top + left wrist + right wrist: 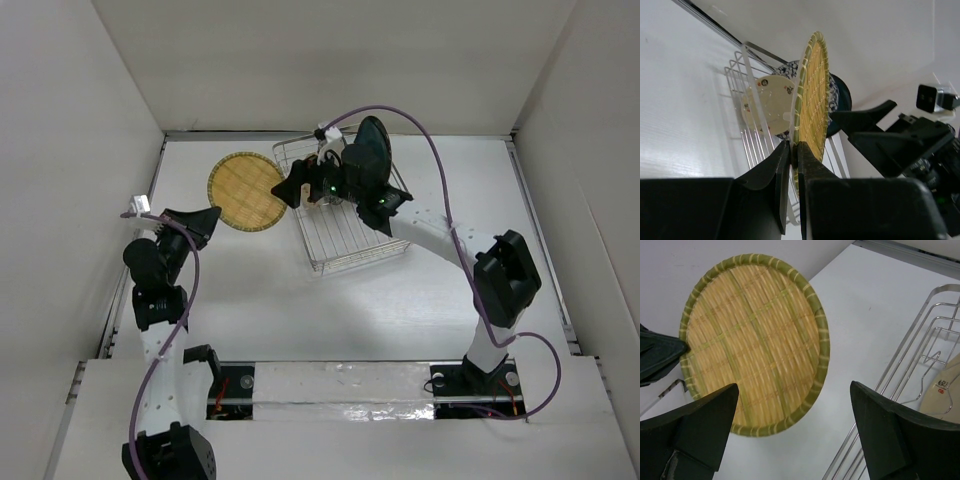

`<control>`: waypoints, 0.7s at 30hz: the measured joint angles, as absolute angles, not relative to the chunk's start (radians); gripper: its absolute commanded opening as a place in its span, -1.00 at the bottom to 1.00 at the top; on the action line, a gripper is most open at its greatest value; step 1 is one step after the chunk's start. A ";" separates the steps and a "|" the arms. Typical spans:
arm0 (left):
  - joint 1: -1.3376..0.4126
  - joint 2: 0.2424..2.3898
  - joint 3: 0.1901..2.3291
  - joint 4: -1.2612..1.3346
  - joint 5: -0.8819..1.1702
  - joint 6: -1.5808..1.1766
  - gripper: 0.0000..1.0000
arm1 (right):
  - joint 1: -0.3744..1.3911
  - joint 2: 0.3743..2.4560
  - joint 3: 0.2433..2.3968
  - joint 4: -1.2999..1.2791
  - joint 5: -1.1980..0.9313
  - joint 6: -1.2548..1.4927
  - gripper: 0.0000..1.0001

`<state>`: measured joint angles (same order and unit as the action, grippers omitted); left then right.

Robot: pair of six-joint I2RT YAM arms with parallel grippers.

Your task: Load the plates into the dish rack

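Note:
The yellow woven plate [245, 192] is held up off the table, left of the dish rack [350, 235]. My left gripper [205, 222] is shut on its near rim; in the left wrist view the plate [812, 100] stands edge-on between the fingers [782, 165]. My right gripper [290, 190] is open and empty at the rack's left edge, facing the woven plate [752, 340]. A dark teal plate [372, 152] stands in the rack's far end. A cream plate [765, 100] and a blue-patterned plate [785, 68] also stand in the rack [747, 145].
White walls enclose the table on three sides. The right arm [440, 235] reaches over the rack from the right. The rack's wire rim [910, 365] runs close beside my right finger. Bare table lies in front of the rack.

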<state>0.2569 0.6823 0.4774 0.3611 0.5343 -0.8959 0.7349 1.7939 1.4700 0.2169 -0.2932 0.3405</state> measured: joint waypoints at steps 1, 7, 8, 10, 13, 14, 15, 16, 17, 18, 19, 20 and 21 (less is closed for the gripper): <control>0.257 0.670 0.477 0.356 0.553 -0.895 -1.00 | 0.734 1.794 1.470 0.217 -0.294 0.340 0.95; 0.257 0.622 0.477 0.329 0.636 -0.895 -1.00 | 0.731 1.807 1.478 0.218 -0.297 0.340 0.90; 0.257 0.617 0.478 0.328 0.648 -0.895 -1.00 | 0.727 1.811 1.478 0.217 -0.303 0.342 0.86; 0.257 0.611 0.480 0.322 0.664 -0.890 -1.00 | 0.721 1.818 1.478 0.222 -0.341 0.353 0.74; 0.257 0.604 0.482 0.306 0.683 -0.877 -1.00 | 0.702 1.826 1.473 0.274 -0.434 0.395 0.25; 0.257 0.604 0.482 0.302 0.687 -0.872 -1.00 | 0.694 1.827 1.472 0.295 -0.466 0.409 -0.04; 0.257 0.604 0.484 0.296 0.691 -0.867 -1.00 | 0.687 1.827 1.472 0.315 -0.495 0.421 -0.33; 0.257 0.604 0.486 0.289 0.693 -0.860 -1.00 | 0.680 1.827 1.472 0.327 -0.506 0.430 -0.82; 0.262 0.604 0.490 0.285 0.693 -0.858 -1.00 | 0.665 1.827 1.472 0.342 -0.525 0.445 -1.00; 0.264 0.605 0.496 0.275 0.689 -0.847 -1.00 | 0.651 1.828 1.470 0.361 -0.551 0.477 -1.00; 0.264 0.607 0.502 0.264 0.688 -0.838 -1.00 | 0.639 1.827 1.469 0.380 -0.576 0.497 -1.00; 0.263 0.609 0.508 0.255 0.691 -0.830 -1.00 | 0.636 1.827 1.468 0.396 -0.594 0.507 -1.00; 0.263 0.608 0.514 0.249 0.691 -0.820 -0.88 | 0.635 1.826 1.464 0.408 -0.606 0.514 -1.00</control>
